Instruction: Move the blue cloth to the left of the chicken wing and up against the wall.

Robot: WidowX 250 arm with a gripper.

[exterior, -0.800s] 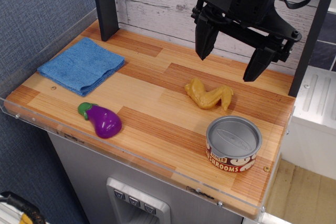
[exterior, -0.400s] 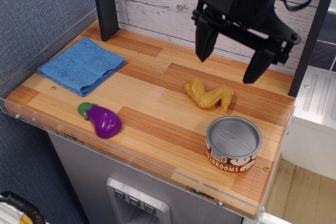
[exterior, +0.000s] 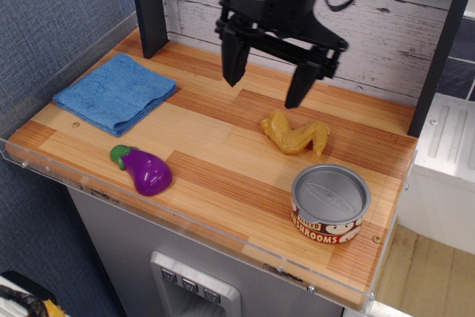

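The blue cloth (exterior: 116, 92) lies folded and flat at the left end of the wooden tabletop, near the blue-grey panel. The mustard chicken wing (exterior: 295, 133) lies right of centre on the table. The whitewashed plank wall (exterior: 386, 35) runs along the back. My black gripper (exterior: 266, 88) hangs open and empty above the table's middle back, just left of and behind the chicken wing and well to the right of the cloth.
A purple toy eggplant (exterior: 143, 168) lies near the front left edge. A mushroom can (exterior: 329, 203) stands at the front right. A dark post (exterior: 148, 5) stands at the back left, another (exterior: 441, 50) at the right. A clear lip edges the front.
My gripper has moved left, from above the table's right back to above the middle back, staying open. The objects have not moved.
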